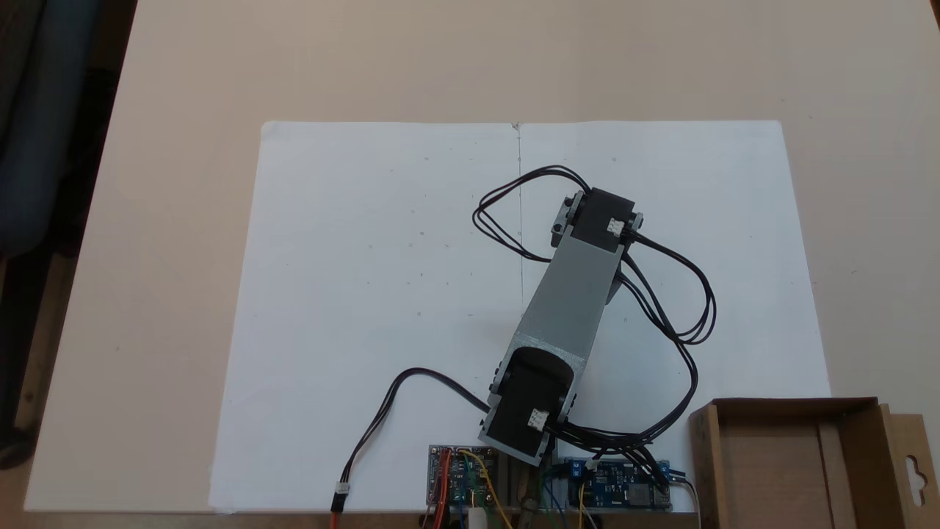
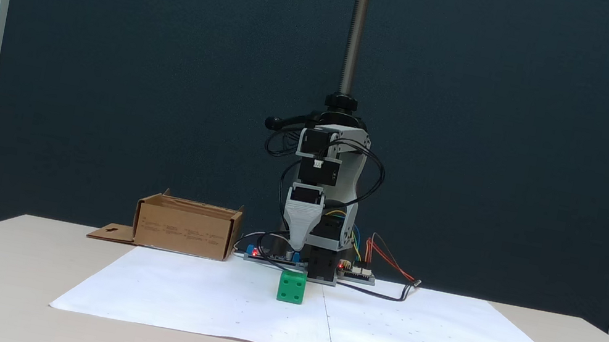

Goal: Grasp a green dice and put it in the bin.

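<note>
a fixed view, from above: arm [image 1: 569, 294] is stretched over white paper [image 1: 367, 294]; bin [image 1: 778, 455] is placed at lower right, flap with hang-hole at its right.

a fixed view, from the front: dice [image 2: 291, 288] is set on the paper [image 2: 438, 339], just below the gripper [image 2: 295, 248], apart from it. jaw state cannot be told. bin [image 2: 186, 230] is seen at left, well apart from dice.

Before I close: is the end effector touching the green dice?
No. In a fixed view the end effector hangs just above the dice, perhaps behind it.
</note>
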Tool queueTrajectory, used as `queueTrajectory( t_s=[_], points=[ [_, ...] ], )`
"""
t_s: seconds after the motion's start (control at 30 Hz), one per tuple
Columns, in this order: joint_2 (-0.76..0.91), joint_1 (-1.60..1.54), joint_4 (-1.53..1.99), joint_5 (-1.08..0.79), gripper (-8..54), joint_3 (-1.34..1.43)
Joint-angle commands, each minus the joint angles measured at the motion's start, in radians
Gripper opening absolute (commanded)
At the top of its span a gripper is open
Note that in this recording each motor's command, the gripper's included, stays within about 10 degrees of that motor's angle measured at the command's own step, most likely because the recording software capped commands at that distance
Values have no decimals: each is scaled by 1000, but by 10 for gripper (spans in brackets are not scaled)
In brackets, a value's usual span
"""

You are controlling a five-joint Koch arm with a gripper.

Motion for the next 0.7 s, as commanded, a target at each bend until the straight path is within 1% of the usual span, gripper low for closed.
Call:
queueTrajectory(
  t_s=[0.0, 0.2, 0.37, 0.67],
  points=[
    [8, 6, -23, -89, 491, -63],
    [2, -2, -31, -69, 490, -63],
    [-25, -8, -41, -55, 475, -63],
    [-78, -18, -60, -3, 475, -61]
  ],
)
